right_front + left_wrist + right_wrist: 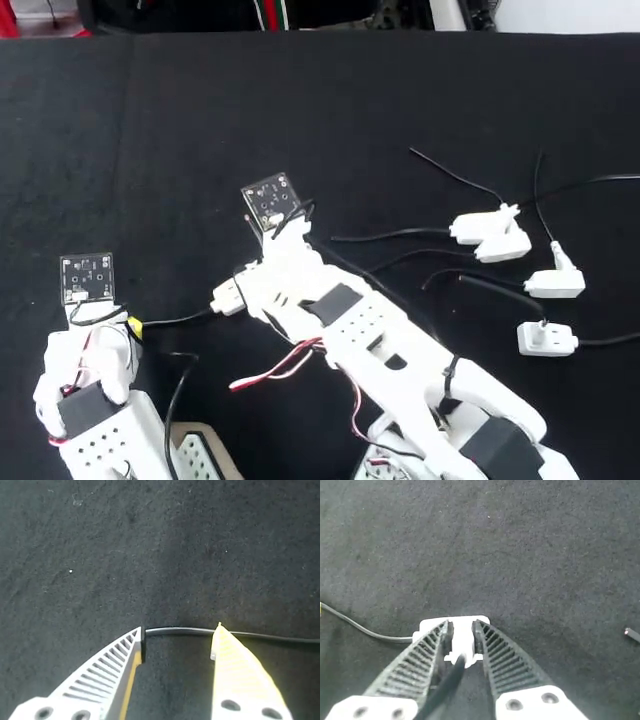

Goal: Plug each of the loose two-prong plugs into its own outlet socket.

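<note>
Right gripper (pixel 461 625) clamps a white plug (pixel 462 636) mid-table. Left gripper (pixel 179 630) is part open, with a black cable (pixel 260 636) between its tips, near the front-left corner.

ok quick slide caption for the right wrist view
Right gripper shut on a white plug over the black table, a black cord running off beside it

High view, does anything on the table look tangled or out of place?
Mildly: the white plug pieces lie askew at the right of the table, their black cords crossing each other. Nothing looks broken or spilled.
</note>
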